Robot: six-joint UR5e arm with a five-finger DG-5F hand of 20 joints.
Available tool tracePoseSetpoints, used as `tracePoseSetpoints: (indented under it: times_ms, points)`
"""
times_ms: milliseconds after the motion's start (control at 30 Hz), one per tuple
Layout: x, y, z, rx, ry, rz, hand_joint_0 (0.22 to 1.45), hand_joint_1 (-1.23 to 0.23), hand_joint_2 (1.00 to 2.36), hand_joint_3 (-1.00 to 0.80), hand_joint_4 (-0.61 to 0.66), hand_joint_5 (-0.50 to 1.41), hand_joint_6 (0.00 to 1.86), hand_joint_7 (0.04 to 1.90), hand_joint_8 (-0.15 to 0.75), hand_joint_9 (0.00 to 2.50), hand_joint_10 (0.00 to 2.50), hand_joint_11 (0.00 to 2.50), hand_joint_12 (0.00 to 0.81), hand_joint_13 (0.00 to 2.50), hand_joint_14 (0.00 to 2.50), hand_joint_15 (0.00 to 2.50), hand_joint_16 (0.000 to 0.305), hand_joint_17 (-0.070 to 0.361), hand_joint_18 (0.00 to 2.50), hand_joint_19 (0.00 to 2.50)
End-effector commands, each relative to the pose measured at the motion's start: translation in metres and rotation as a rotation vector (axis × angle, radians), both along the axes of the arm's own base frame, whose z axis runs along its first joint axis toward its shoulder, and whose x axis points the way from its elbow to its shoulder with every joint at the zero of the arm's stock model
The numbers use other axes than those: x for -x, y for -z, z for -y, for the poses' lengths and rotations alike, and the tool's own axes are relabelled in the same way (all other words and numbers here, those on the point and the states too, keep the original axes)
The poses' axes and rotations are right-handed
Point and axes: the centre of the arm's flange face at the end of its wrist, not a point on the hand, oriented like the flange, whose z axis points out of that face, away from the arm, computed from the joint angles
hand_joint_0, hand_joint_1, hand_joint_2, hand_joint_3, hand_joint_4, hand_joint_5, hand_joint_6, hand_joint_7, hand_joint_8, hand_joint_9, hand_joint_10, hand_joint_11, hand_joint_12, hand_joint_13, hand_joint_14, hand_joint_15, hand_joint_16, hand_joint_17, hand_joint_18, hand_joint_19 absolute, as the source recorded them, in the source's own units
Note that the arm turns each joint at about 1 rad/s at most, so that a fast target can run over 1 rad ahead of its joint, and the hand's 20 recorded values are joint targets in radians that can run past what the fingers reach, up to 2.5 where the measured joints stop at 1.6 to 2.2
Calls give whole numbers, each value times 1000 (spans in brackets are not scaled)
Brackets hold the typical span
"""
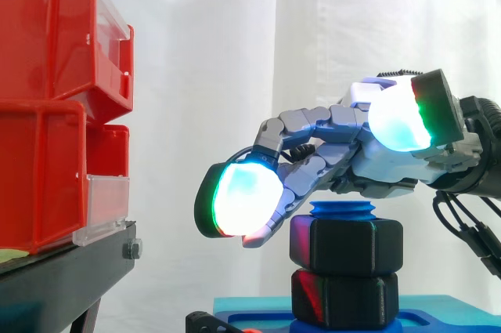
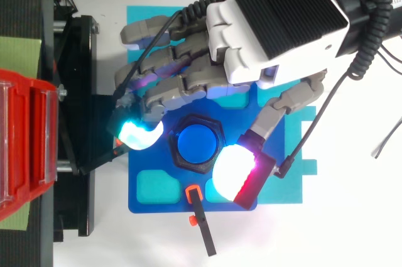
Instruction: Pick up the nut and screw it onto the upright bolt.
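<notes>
A blue bolt [image 2: 196,143] stands upright on a blue base [image 2: 151,199]. Its top [image 1: 342,209] pokes out of a black hex nut [image 1: 346,243] threaded onto it, and a second black nut [image 1: 344,298] sits below at the base. My hand [image 2: 276,22] hovers just above the bolt with its fingers arched and partly curled down. One glowing fingertip [image 1: 243,198] hangs to the left of the upper nut, level with it. The thumb's glowing pad [image 2: 233,173] is on the other side, higher than the nut in the side view. Nothing is between the fingers and thumb.
Red bins [image 1: 47,106] are stacked on a black stand [image 1: 70,266] at the left, close to the fingertips. A small black tool with orange ends [image 2: 201,223] lies at the base's front edge. The base rests on a lighter teal sheet [image 2: 292,191].
</notes>
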Motion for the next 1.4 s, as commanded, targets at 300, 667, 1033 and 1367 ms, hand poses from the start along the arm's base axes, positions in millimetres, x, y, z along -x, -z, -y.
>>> tracePoseSetpoints:
  times_ms: [300,667,1033,1367]
  points:
    - [0,1,-5,-2,-3,-6,482,-208,1000,-500,219,-107,504,983,223,545,0,0,263,368,0,0,29,65,3,0]
    - [5,13,-9,-4,2,-38,480,-208,1000,-500,217,-110,504,962,221,533,0,0,268,345,0,0,29,65,0,0]
    - [4,13,-9,-8,13,-37,477,-290,1000,-500,227,-99,504,1041,227,555,0,0,269,363,0,0,29,65,4,0]
    - [4,13,-8,-8,15,-37,483,-301,1000,-500,229,-96,504,1053,230,591,0,0,263,397,0,0,28,63,33,0]
